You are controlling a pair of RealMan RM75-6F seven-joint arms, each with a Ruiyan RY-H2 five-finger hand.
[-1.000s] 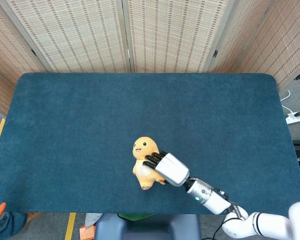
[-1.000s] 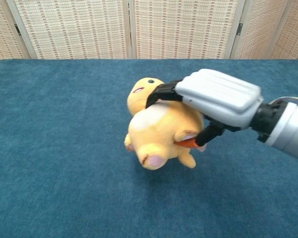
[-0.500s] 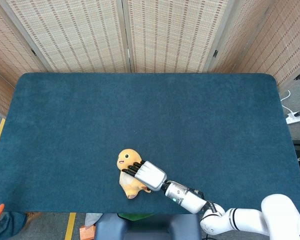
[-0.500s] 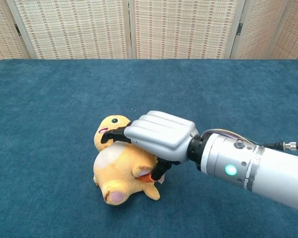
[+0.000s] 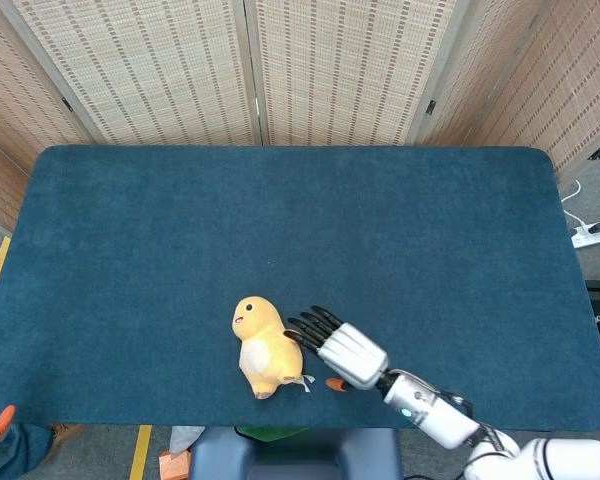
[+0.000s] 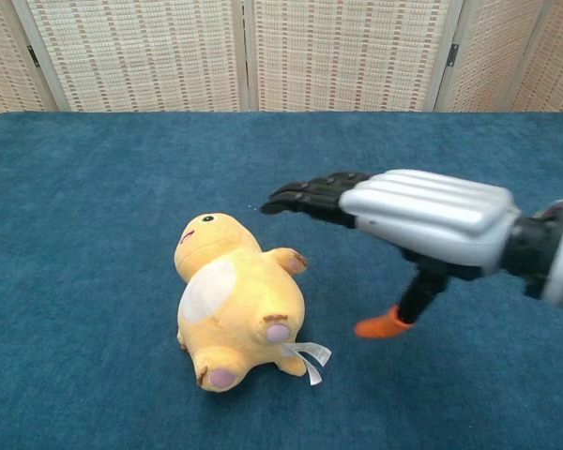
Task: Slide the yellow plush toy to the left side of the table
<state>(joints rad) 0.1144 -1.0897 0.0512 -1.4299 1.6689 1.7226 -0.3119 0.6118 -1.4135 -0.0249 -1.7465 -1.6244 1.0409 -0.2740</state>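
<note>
Lying: the yellow plush toy (image 5: 261, 344) rests on its back on the blue surface (image 5: 160, 240), head pointing toward the far edge, feet toward the near edge.
Toy position: near the front edge, a little left of the middle of the surface.
Toy details: white belly patch, pink foot pads, a small white ribbon tag (image 6: 307, 354) trailing from its lower right side.
Right robot hand (image 5: 342, 350): released, fingers (image 6: 311, 195) stretched out flat and apart, holding nothing; it hovers just right of the toy, not touching it in the chest view.
Thumb: points down toward the surface, its orange tip (image 6: 380, 324) showing.
Left robot hand: only partly visible, at the lower left edge of the head view.
Background: woven folding screens (image 5: 250, 70) stand behind the far edge.
</note>
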